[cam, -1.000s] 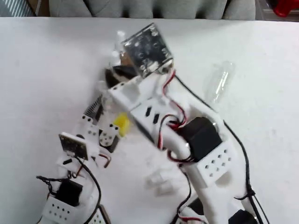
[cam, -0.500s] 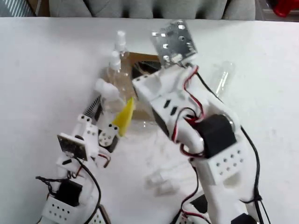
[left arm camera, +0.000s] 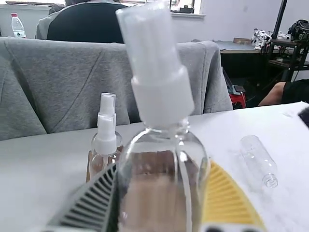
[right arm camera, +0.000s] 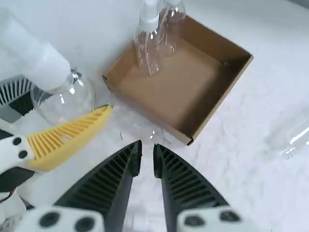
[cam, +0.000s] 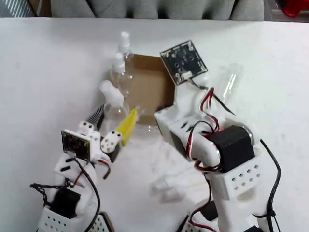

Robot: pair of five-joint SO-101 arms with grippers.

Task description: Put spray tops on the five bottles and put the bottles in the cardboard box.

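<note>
My left gripper (left arm camera: pixel 161 166) is shut on a clear bottle (left arm camera: pixel 161 188) that carries a white spray top (left arm camera: pixel 154 72), held upright between the grey and yellow fingers (cam: pixel 126 124) just outside the cardboard box (cam: pixel 149 87). Two more bottles with spray tops (cam: pixel 120 58) stand inside the box along its left wall (right arm camera: pixel 154 34). A bare bottle (cam: pixel 227 82) lies on the table right of the box (left arm camera: pixel 260 162). My right gripper (right arm camera: pixel 147 147) hovers in front of the box's near edge, its black fingers together with nothing between them.
Pale loose spray tops (cam: pixel 166 188) lie on the white table between the two arm bases. The right arm's body (cam: pixel 212 145) stands over the table near the box's near right corner. A grey padded seat back (left arm camera: pixel 58 82) runs along the table's far edge.
The right arm has pulled back from over the box toward its base, uncovering the box and the bottles. The left gripper has kept its bottle in nearly the same spot.
</note>
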